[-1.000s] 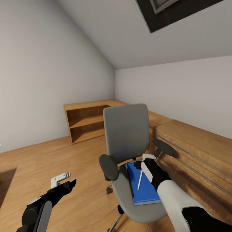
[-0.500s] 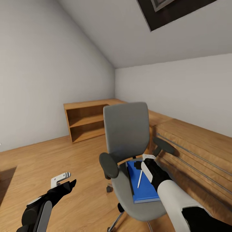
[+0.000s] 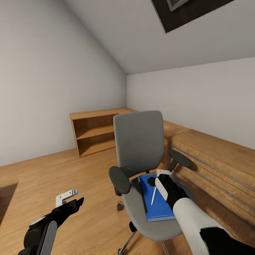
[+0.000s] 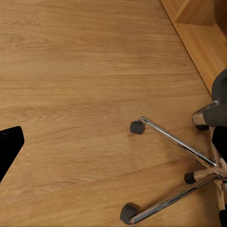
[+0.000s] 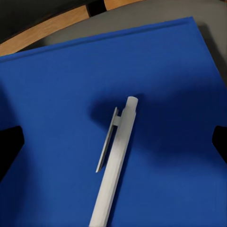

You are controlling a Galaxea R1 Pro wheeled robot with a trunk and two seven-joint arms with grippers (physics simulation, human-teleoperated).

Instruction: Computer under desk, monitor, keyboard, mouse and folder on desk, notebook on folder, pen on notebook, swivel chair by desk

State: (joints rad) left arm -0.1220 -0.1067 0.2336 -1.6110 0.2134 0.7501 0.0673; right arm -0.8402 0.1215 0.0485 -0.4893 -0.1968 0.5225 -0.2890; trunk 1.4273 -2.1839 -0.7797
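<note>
An attic bedroom with a sloped grey ceiling, a skylight [image 3: 191,12] at the upper right and a wood floor [image 3: 53,173] framed the scene, with low wooden shelving [image 3: 94,134] against the far wall. The chair [image 3: 140,148] stood at center frame, facing the camera, with the blue folder [image 3: 157,200] lying flat on its seat and the pen [image 3: 154,196] resting on top of the folder. The right arm reached forward from the lower right, its gripper [image 3: 158,178] held just above the folder's far end; in the right wrist view the pen [image 5: 116,158] lay between dark fingertips [image 5: 9,146] at the frame's two edges, the jaws spread wide and touching nothing. The left arm extended low at the lower left, its gripper [image 3: 69,198] over bare floor beside the chair; whether its jaws were spread could not be told. The left wrist view showed the chair's chrome base [image 4: 182,146] and black casters.
</note>
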